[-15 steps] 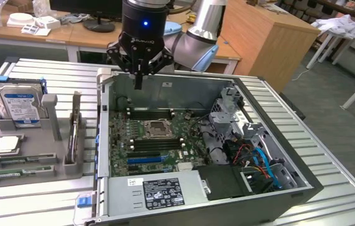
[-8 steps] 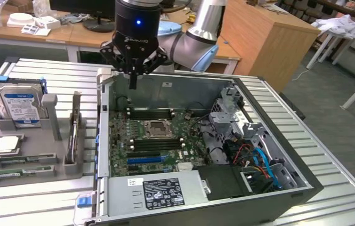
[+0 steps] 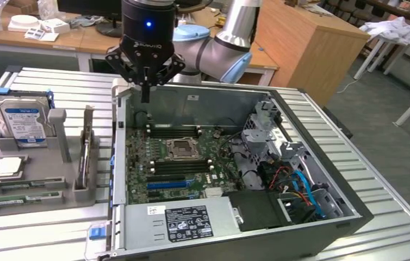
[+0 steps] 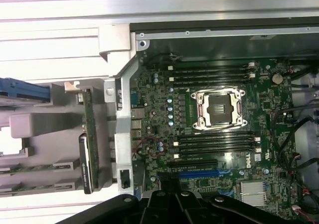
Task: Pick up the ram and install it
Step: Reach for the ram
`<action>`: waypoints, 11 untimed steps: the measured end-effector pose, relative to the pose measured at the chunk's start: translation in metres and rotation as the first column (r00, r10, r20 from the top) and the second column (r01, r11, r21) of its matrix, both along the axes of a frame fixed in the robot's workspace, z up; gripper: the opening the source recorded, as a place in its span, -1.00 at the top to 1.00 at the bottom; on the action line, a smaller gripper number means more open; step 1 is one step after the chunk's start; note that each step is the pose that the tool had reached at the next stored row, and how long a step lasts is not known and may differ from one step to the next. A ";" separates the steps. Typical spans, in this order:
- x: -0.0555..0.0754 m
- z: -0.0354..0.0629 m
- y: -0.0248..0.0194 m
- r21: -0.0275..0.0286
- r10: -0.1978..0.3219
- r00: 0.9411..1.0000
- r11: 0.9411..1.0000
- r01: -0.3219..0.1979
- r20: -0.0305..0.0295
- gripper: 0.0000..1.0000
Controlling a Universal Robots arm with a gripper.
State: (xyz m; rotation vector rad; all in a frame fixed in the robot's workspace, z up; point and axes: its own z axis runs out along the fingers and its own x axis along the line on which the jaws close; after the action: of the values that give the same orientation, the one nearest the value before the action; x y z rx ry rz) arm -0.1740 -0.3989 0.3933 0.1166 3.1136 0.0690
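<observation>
The gripper (image 3: 146, 93), fingers pinched together with nothing between them, hangs over a corner of the case (image 3: 292, 239), while the ram (image 3: 87, 147) stands on edge in the grey holder (image 3: 16, 187) just beside it.

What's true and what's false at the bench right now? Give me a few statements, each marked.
1. The claw is shut, above the open case. True.
2. The ram is seated in a motherboard slot. False: it stands on edge in the grey holder outside the case.
3. The processor socket has no cooler on it. True.
4. The hard drive is mounted inside the case. False: it stands upright in the holder, at the exterior view's left.
</observation>
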 end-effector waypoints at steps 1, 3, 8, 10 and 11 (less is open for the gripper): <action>-0.002 0.0000 0.0000 0.000 0.000 1.000 1.000 0.000 0.000 0.79; -0.005 0.0000 0.0000 0.000 0.000 1.000 1.000 0.000 0.000 0.79; -0.015 0.0000 0.0000 0.000 0.000 1.000 1.000 0.000 0.000 0.79; -0.018 0.0000 0.0000 0.000 0.000 1.000 1.000 0.000 0.000 0.79; -0.019 0.0000 0.0000 0.000 0.000 1.000 1.000 0.000 0.000 0.79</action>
State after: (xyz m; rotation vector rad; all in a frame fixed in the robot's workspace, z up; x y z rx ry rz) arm -0.1930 -0.3988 0.3932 0.1168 3.1137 0.0688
